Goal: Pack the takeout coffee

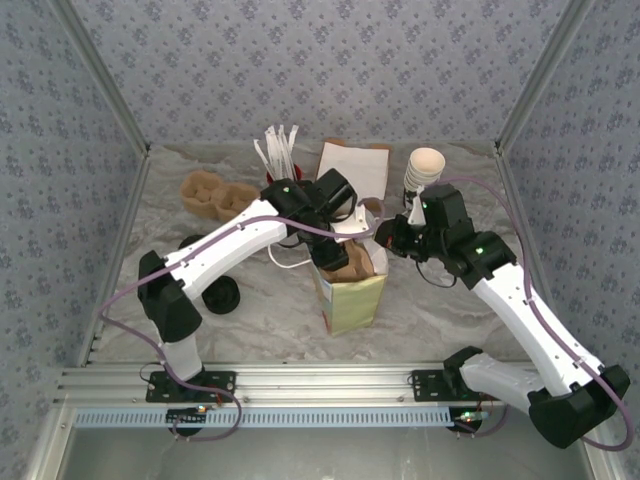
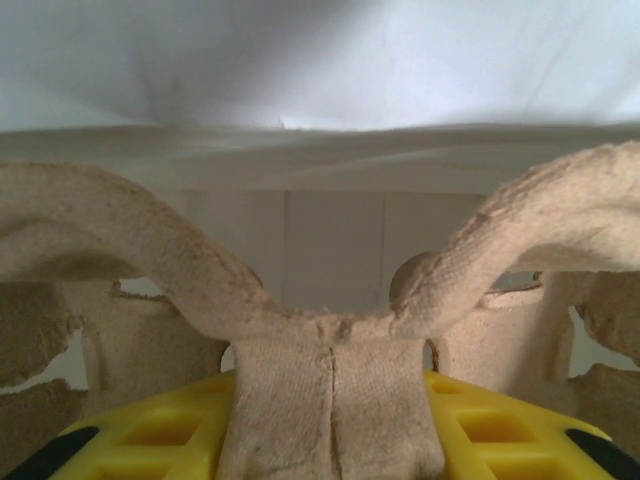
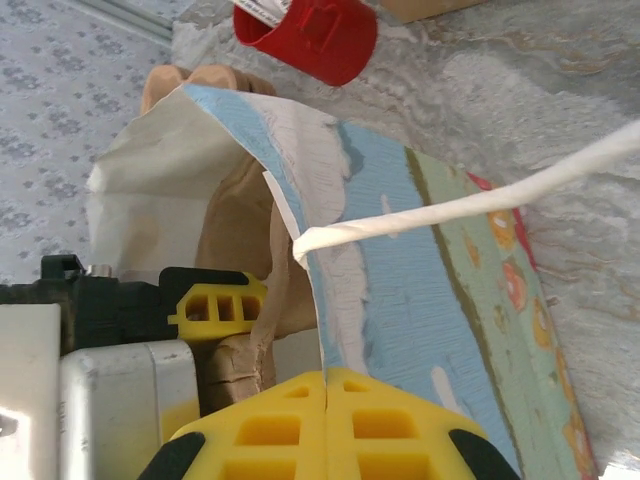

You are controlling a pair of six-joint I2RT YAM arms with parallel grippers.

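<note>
Packing looks barely begun. The left hand [image 2: 330, 445] pinches a pulp carrier [image 2: 330, 350] down in the mouth of the paper bag [image 1: 352, 295]. The right hand [image 3: 328, 425], pressed together, seems to nip the bag's rim. The cup [image 1: 424, 165] stands unlidded on the surface [image 1: 430, 310] at 1 o'clock of the bag, and its black lid [image 1: 221, 293] lies at 9 o'clock. A red holder [image 1: 283, 172] sits at 11 o'clock. Both arms crowd the mouth.

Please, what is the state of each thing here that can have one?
Paper bag: upright, mouth open.
Cup carrier: held, partly inside the bag.
Left pincer: shut on the cup carrier.
Right pincer: shut on the paper bag's wall.
Paper cup: upright, no lid on.
Black lid: off the cup.
</note>
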